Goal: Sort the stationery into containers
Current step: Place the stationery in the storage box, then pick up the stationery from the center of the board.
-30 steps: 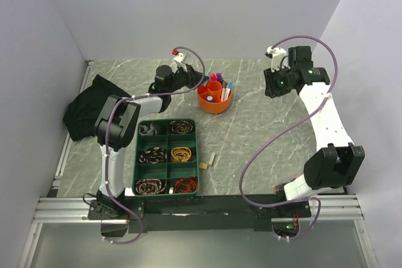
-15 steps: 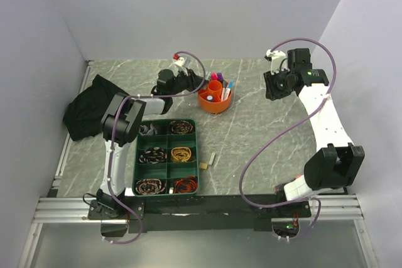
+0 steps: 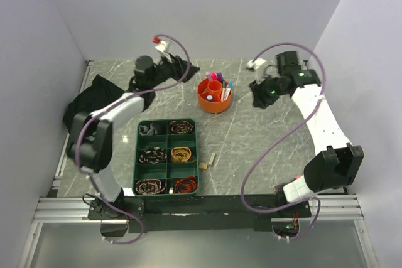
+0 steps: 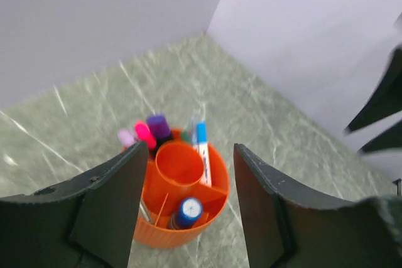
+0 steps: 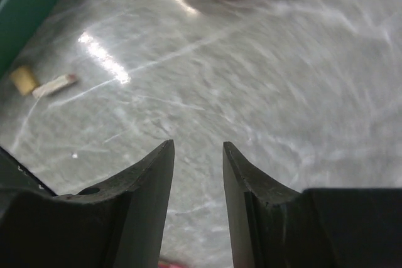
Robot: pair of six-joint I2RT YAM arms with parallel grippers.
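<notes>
Left wrist view is showing the left hand (image 4: 191, 149) w/ fingers spread roughly halfway & nothing between them. A sec ago it was nearly closed right at the round orange plastic desk pot (image 4: 182, 199), so it's prob. just let an item go there & is now backing off toward the rear-left. Pot is sitting mid-worktop, holding upright pink, purple & blue-white pens (image 4: 157, 128) plus a blue-capped piece (image 4: 187, 211) in its near section. Right hand (image 5: 198, 149) is swinging in over the grey marble worktop (image 3: 264, 142), fingers partly apart, empty. Lying loose just beside the green divided tray (image 3: 134, 155): a small beige block (image 3: 203, 166) & a pale stick (image 3: 213, 158). Those look like the next pickups, so sorting isn't done yet.
</notes>
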